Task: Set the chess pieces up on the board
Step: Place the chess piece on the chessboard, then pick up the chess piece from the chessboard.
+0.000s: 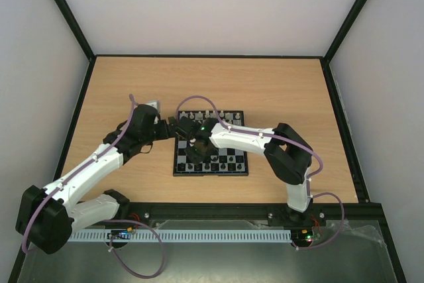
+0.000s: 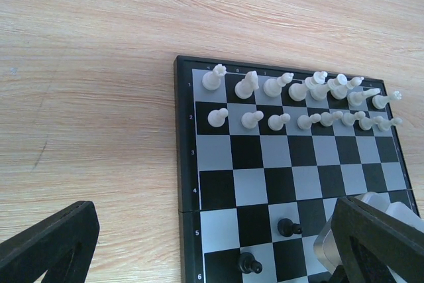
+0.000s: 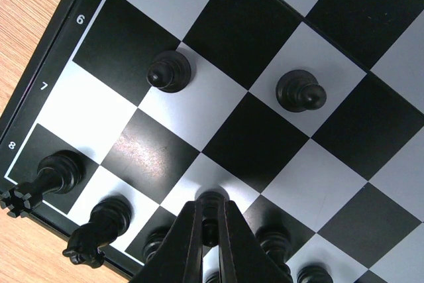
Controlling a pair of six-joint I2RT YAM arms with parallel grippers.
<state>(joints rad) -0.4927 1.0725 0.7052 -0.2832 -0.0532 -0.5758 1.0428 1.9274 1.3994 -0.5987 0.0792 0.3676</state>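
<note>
The board lies mid-table. Cream-white chess pieces fill its two far rows in the left wrist view. Two black pawns stand loose on the fifth and sixth rows. My right gripper is shut on another black pawn, which rests on a pale square of the seventh row. A black rook, a knight and more black pieces line the back row. My left gripper hangs open over the board's left edge, holding nothing.
Both arms meet over the board's left half. A pale part of the right arm shows just inside my left gripper's right finger. Bare wooden tabletop surrounds the board, with black frame rails along its edges.
</note>
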